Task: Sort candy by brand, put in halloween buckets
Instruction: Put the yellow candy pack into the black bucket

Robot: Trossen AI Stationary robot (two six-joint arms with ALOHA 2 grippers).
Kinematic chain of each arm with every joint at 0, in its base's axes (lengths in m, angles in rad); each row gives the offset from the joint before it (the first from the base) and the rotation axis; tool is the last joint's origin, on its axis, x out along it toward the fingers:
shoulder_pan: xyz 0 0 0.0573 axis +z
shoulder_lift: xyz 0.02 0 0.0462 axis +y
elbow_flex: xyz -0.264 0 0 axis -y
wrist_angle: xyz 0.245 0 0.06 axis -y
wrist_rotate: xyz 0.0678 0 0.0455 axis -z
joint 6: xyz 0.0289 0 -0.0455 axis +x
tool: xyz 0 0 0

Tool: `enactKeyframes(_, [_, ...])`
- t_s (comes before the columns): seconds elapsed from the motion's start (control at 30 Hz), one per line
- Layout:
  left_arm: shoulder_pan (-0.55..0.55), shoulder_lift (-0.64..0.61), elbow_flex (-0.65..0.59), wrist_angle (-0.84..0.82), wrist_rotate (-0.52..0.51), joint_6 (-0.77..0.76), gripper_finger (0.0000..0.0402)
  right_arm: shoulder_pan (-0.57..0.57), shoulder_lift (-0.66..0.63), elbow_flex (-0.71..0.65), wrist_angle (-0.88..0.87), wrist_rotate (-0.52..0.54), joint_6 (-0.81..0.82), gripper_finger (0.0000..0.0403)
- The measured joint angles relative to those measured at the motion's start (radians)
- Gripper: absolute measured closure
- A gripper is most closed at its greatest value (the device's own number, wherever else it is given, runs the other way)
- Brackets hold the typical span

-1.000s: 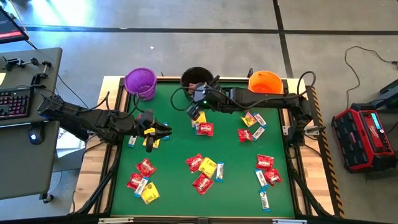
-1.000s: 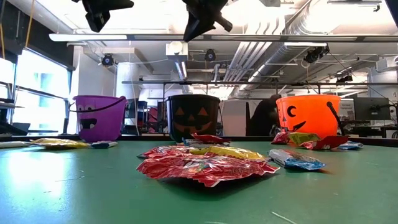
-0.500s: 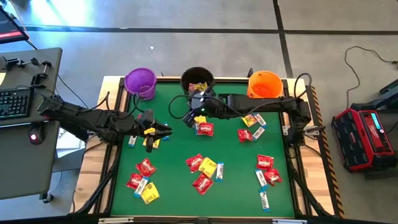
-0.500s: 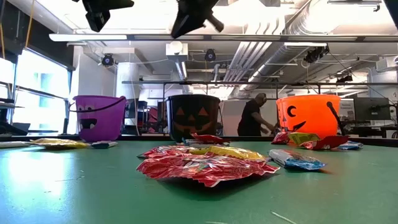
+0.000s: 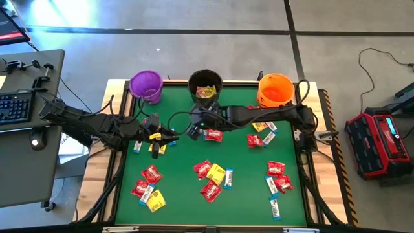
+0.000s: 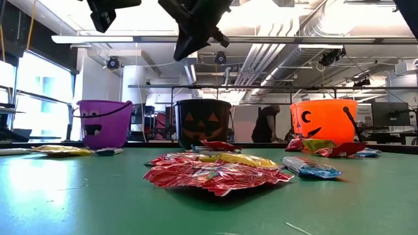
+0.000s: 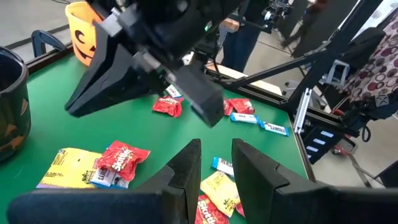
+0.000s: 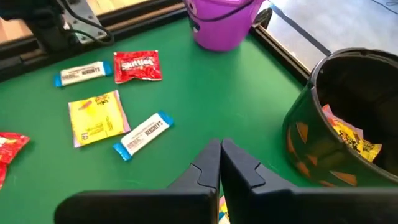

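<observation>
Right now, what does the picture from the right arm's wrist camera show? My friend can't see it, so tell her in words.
The right gripper, shut and empty, hovers over the green table beside the black bucket, which has a yellow candy packet inside. Farther off stand the purple bucket and loose candy: a red packet, a yellow packet and two white-and-blue bars.

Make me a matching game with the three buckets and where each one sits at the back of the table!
Things:
1. purple bucket
2. black bucket
3. orange bucket

Places, seen from above:
A. in the middle, with a yellow packet inside
B. on the robot's right side
C. on the robot's left side

Pairs: 1-C, 2-A, 3-B
</observation>
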Motion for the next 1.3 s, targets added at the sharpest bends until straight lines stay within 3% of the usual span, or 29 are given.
enactKeyframes(0.4, [0.000,0.000,0.000,0.000,0.011,0.042,0.0321,0.003,0.013,-0.007,0.015,-0.127,-0.092,0.0403])
enactKeyframes(0.6, [0.000,0.000,0.000,-0.001,0.012,0.042,0.0321,0.003,-0.037,-0.214,0.254,-0.235,-0.084,0.0403])
enactKeyframes(0.9, [0.000,0.000,0.000,0.001,0.012,0.043,0.0321,0.043,-0.170,-0.437,0.369,-0.235,-0.009,0.0403])
enactKeyframes(1.3, [0.002,0.000,0.000,-0.001,0.012,0.042,0.0321,0.085,-0.266,-0.479,0.372,-0.229,0.000,0.0403])
